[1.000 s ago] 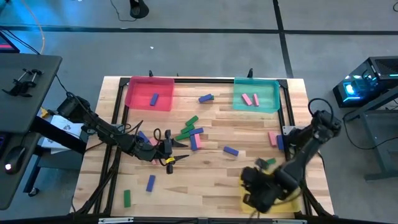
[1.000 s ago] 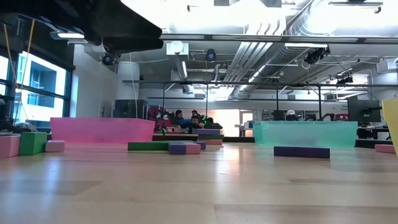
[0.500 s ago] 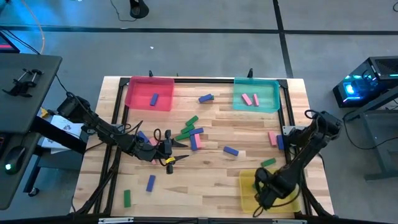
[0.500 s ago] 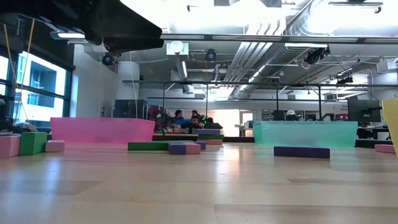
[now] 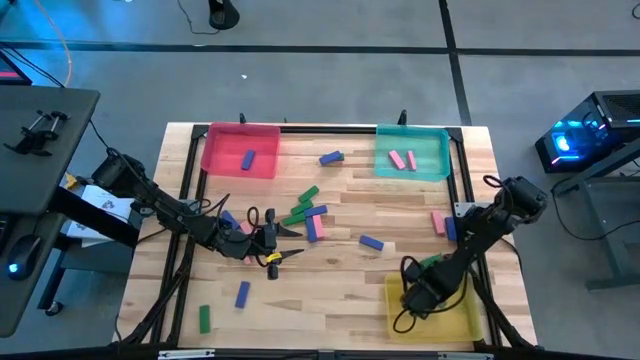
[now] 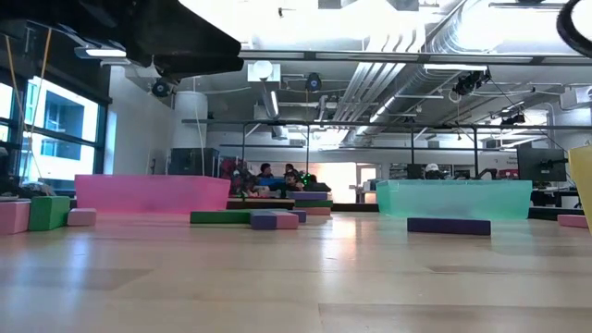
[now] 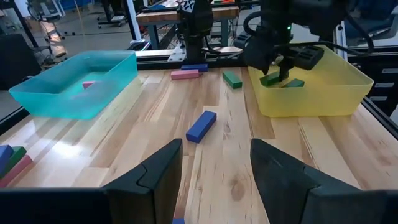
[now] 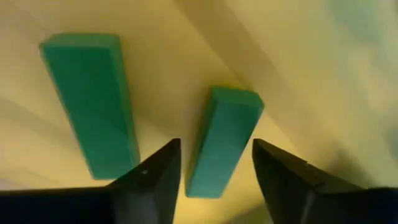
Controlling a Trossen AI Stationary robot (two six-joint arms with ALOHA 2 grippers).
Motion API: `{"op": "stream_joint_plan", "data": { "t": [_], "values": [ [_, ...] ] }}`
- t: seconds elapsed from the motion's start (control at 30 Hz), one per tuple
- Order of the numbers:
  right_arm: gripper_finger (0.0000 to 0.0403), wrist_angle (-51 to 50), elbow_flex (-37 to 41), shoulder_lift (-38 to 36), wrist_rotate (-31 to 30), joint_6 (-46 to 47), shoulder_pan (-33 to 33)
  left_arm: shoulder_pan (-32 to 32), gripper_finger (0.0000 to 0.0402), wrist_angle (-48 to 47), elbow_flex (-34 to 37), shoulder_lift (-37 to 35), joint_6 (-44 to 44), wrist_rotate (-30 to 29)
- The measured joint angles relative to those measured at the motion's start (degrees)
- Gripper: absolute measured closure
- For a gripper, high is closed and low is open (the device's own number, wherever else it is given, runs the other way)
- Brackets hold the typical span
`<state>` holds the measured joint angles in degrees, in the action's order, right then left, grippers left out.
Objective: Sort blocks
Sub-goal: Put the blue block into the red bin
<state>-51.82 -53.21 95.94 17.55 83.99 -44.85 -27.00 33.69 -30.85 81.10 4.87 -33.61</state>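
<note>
Right hand (image 5: 418, 298) hung low over the yellow tray (image 5: 468, 322) at the tabletop's (image 5: 350, 290) near right corner, its fingers (image 8: 152, 180) spread with a green block (image 8: 222, 142) lying free between them on the tray floor. A second green block (image 8: 93, 102) lay beside it, apart from the first. Judging by this, the yellow tray served as the place for green pieces, and the hand had opened to leave one there.

Left hand (image 5: 272, 243) waited over the left middle of the tabletop, its fingers (image 7: 152, 180) also spread and holding nothing, near a loose cluster of green, blue and pink blocks (image 5: 306, 215).

Other blocks were partly sorted: one blue in the pink tray (image 5: 215, 160), two pink in the teal tray (image 5: 436, 165). Many more lay scattered on the bare wood, so the sorting looked far from finished.
</note>
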Motion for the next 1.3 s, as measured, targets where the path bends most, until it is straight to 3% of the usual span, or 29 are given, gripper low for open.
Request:
{"op": "stream_joint_plan", "data": {
  "t": [0.17, 0.27, 0.37, 0.5, 0.6, 0.67, 0.8, 0.93, 1.17, 1.3],
  "values": [
    [0.0199, -10.8, -7.3, 0.0, -1.6, -1.9, -0.3, 0.0, 0.0224, 0.0, 0.0, 0.0, 0.7, 0.0],
    [0.02, -20.7, -14.4, 0.0, -7.4, -1.1, -1.6, 0.0, 0.0224, 0.0, 0.0, 0.0, 0.9, 0.0],
    [0.02, -27.8, -22.2, 0.0, -16.9, -0.4, -3.4, 0.0, 0.0224, 0.0, 0.0, 0.0, 0.9, 0.0],
    [0.0199, -33.3, -30.3, 0.0, -36.1, -0.4, -5.1, 0.0, 0.0224, 0.0, 0.0, 0.0, 1.0, -0.1],
    [0.0199, -32.5, -33.0, 0.0, -51.6, -3.3, -4.9, 0.0, 0.0224, 0.0, 0.0, 0.0, 1.8, -1.7],
    [0.0199, -29.6, -33.2, 0.0, -58.7, -8.5, -3.9, 0.0, 0.0224, -0.1, 0.0, 0.0, 2.7, -3.1],
    [0.0199, -21.1, -29.7, 0.0, -64.2, -21.1, -0.3, 0.0, 0.0224, -1.8, 0.0, -0.3, 5.2, -5.2],
    [0.0199, -5.4, -22.7, 0.0, -64.5, -33.8, 5.6, 0.0, 0.0224, -6.9, 0.0, -2.6, 10.6, -6.1],
    [0.0199, 43.8, -7.0, 0.0, -55.9, -60.8, 17.0, 0.0, 0.0226, -28.6, 0.0, -12.2, 24.7, -7.8],
    [0.0199, 68.1, 0.0, 0.0, -49.7, -67.0, 21.9, 0.0, 0.0234, -49.1, 0.0, -18.0, 39.4, -6.9]
  ]
}}
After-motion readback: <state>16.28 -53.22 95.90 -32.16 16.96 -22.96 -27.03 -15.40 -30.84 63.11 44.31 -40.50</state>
